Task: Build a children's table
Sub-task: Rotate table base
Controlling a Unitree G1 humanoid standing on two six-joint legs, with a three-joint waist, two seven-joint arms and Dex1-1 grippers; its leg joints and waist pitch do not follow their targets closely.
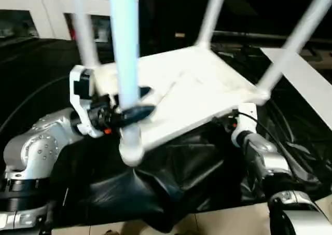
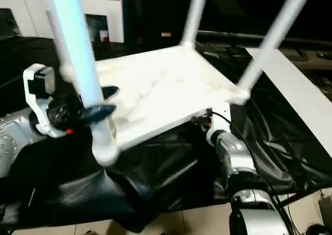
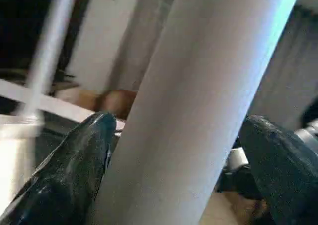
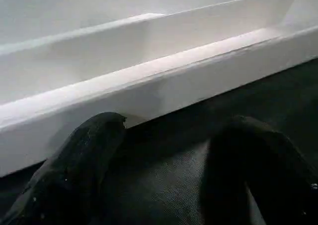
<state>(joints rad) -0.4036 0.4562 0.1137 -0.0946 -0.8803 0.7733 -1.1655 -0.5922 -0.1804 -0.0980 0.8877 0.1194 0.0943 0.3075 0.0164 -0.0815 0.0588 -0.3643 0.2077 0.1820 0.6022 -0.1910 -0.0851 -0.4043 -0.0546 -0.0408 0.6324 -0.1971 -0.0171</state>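
On a black plastic sheet (image 1: 171, 188) spread over the work table, the children's table (image 1: 192, 95) rests upside down and tilted, its white top underside up and four white tube legs rising from the corners. In the left eye view, the nearest leg (image 1: 126, 48) stands in its corner socket (image 1: 130, 144), and the left gripper (image 1: 136, 102) reaches in from the left, its two black fingers set wide, one on each side of that leg; whether they press it cannot be told. The right arm's silver forearm (image 1: 262, 157) comes up from the lower right to the table's near edge. A white cabinet (image 1: 31, 17) stands at the back left, and a long white panel (image 1: 303, 84) lies at the right. The right eye view gives the same scene, and shows the left wrist's white camera housing (image 2: 39, 87) more fully. The left wrist view brings what the head views cannot: the leg (image 3: 198, 106) seen close, passing between the two fingertips (image 3: 74, 170), with gaps hard to judge. The right wrist view shows the right gripper (image 4: 169, 150) spread wide and empty, fingertips just below the table's rim (image 4: 149, 93), with cross ribs (image 4: 144, 36) visible beyond the rim.
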